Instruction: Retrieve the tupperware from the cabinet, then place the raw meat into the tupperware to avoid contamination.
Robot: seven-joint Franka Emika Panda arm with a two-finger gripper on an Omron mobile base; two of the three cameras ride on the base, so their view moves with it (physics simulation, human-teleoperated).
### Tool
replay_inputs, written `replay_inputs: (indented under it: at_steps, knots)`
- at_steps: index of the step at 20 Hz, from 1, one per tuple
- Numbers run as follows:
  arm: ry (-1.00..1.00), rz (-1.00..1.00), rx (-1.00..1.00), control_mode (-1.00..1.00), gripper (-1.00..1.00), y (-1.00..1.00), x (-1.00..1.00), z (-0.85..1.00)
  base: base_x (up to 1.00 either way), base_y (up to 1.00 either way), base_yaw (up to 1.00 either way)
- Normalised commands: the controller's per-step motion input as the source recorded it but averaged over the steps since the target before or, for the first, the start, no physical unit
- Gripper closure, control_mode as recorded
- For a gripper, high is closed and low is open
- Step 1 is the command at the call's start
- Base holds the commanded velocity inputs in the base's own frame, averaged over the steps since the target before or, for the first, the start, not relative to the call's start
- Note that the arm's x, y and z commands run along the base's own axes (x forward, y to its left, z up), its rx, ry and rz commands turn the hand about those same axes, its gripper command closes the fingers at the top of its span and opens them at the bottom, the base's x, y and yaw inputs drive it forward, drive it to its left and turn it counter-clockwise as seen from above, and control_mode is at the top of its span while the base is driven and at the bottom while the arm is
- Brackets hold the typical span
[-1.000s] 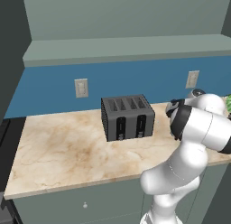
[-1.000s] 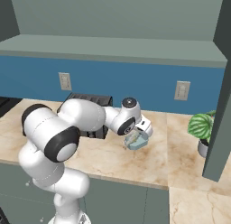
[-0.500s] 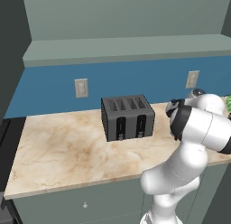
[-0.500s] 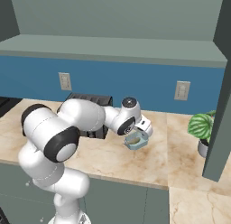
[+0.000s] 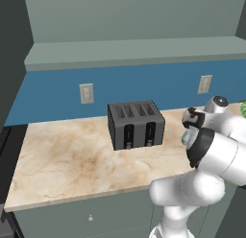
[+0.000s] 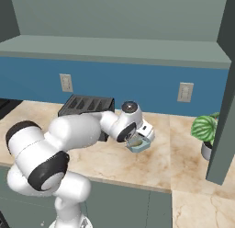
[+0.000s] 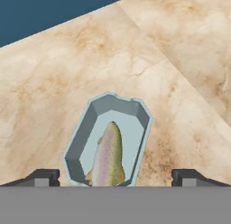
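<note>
The tupperware [image 7: 90, 128], a shallow pale blue-grey container with an angled rim, sits on the marble counter [image 7: 54, 69]. The raw meat [image 7: 108, 155], a small olive-green and pink fish, lies inside it. My gripper [image 7: 116, 177] hovers right over it, open, with one dark fingertip on each side of the container and neither touching the fish. In the right base view the gripper [image 6: 137, 137] is just above the tupperware [image 6: 140, 145], to the right of the toaster. The grey-green wall cabinet [image 6: 114, 15] hangs above the counter.
A dark four-slot toaster [image 5: 136, 124] stands against the blue backsplash, left of the gripper. A potted plant [image 6: 206, 129] sits at the far right beside a tall grey-green panel [image 6: 225, 84]. The counter's front edge [image 6: 124, 181] runs close below the tupperware.
The jaws have spread wide apart over the tupperware and the fish now lies loose inside it. The arm's elbow has dropped, but the base has stayed put.
</note>
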Motion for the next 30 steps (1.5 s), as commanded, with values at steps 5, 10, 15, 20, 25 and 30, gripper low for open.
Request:
replay_inputs:
  at_steps: [5, 10, 15, 20, 25, 30]
  knots:
    - [-0.04, 0.03, -0.09, -1.00, -1.00, 0.14, -0.72, -0.05, 0.00, 0.00, 0.00]
    - [-0.07, 0.04, -0.10, -1.00, -1.00, 0.16, -0.73, -0.06, 0.00, 0.00, 0.00]
    - [-0.11, 0.06, -0.10, -1.00, -1.00, 0.15, -0.81, -0.04, 0.00, 0.00, 0.00]
    - [-0.17, 0.10, -0.08, -1.00, -1.00, 0.09, -0.83, -0.02, 0.00, 0.00, 0.00]
    - [-0.21, 0.10, -0.03, -1.00, -1.00, 0.10, -0.74, 0.11, 0.00, 0.00, 0.00]
    - [-0.19, 0.10, -0.02, -1.00, -1.00, 0.17, -0.68, 0.35, 0.00, 0.00, 0.00]
